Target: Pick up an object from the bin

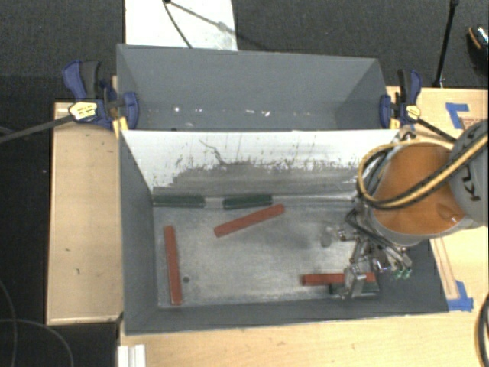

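Gripper [354,283]: low in the near right corner of the scuffed grey metal bin [252,90].
Short red bar [319,280]: slim and flat; we see its right end under the gripper.
Jaws: we cannot tell whether they are apart or together.
Elsewhere: slanted red bar [249,221], two dark green bars [179,202] by the back wall.

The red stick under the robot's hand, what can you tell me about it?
The red stick is long, thin and straight, a dull brick red with no shine; what it is made of I cannot tell. It lies flat on the grey floor of the bin, close to the front wall on the right side, pointing left to right. Its left part is bare, and its right part is hidden under the gripper. Whether the gripper touches it I cannot tell. A dark green stick lies against its front side.
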Controlling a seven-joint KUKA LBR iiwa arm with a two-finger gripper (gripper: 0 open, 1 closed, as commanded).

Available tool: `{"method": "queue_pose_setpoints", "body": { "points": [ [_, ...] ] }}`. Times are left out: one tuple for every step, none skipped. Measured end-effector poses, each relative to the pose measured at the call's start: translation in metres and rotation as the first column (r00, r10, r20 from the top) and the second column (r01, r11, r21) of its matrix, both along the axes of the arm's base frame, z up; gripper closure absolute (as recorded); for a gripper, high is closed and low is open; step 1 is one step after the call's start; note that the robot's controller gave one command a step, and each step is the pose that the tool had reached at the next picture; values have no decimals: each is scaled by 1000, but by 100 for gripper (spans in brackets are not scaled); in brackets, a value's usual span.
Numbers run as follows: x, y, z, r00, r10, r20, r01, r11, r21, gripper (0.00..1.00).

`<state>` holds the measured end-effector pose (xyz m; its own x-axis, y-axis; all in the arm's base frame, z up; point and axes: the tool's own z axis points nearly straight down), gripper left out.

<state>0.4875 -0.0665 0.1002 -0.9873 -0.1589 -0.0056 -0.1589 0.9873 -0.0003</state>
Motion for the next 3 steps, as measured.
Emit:
{"method": "queue_pose_setpoints", "body": {
  "points": [
    [-5, 26, -29, 997, -77, 3, 77, 997, 1, 0],
    [1, -52, -29, 1000, -12, 3, 12, 1000, -4, 0],
    [0, -47, -30, 1000, -4, 0, 4, 1000, -1, 100]
  ]
}}
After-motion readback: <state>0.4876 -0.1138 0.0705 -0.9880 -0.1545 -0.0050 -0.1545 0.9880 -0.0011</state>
